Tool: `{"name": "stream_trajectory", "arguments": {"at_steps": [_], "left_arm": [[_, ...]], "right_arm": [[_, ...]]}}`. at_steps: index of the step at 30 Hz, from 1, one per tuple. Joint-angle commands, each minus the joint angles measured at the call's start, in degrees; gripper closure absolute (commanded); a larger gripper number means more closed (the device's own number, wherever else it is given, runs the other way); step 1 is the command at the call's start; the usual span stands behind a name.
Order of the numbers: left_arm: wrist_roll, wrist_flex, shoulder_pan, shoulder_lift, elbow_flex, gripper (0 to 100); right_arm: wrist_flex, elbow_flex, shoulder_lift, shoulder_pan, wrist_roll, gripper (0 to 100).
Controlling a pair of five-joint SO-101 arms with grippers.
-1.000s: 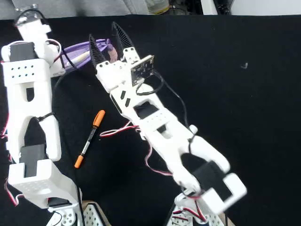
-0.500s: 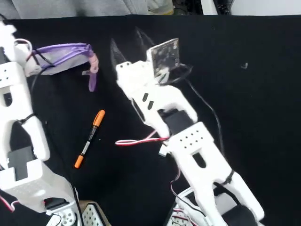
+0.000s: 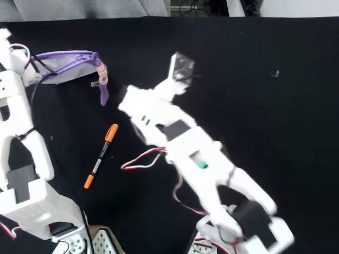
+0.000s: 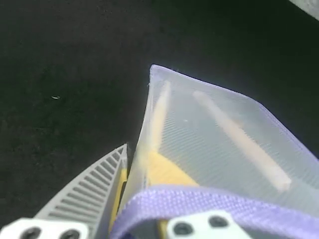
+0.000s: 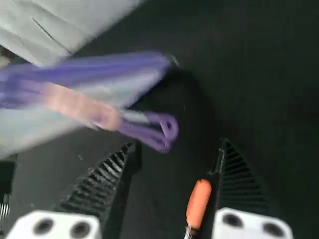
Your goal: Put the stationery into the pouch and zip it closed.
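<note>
R tool (image 5: 178, 144) spread, empty, over the counter (image 3: 265, 132); pen (image 3: 101, 155) lies below, close by one finger. L tool (image 3: 30, 73) pinches the pouch (image 3: 69, 66) end; pull (image 3: 104, 94) hangs at its free end. We'd centre the pen btwn fingers, drop straight, grip mid-barrel. Can't tell how wide the pouch mouth gapes; L tool's far finger hidden behind pouch.

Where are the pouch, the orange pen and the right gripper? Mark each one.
pouch (image 3: 69, 71), high view, on its translucent side wall.
orange pen (image 3: 100, 154), high view, on the middle of its dark barrel.
right gripper (image 5: 178, 148), right wrist view, midway between its open fingertips.
</note>
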Motion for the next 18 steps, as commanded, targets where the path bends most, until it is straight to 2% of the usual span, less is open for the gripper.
{"name": "stream_trajectory", "arguments": {"at_steps": [1, 5, 8, 18], "left_arm": [[0.44, -0.35, -5.76, 1.32, -2.07, 97], [0.53, -0.35, -7.43, 1.32, -2.95, 97], [0.53, -0.44, -8.04, 1.32, -3.30, 97], [0.53, -0.44, -8.48, 1.32, -3.21, 97]], "right_arm": [[-3.87, -3.30, 8.75, -5.27, -3.08, 76.5], [-1.58, -9.63, 17.27, -8.62, -4.57, 76.5], [3.87, -17.01, 24.40, -9.85, -5.63, 76.5], [39.47, -52.26, 48.75, -10.20, -5.63, 76.6]]}}
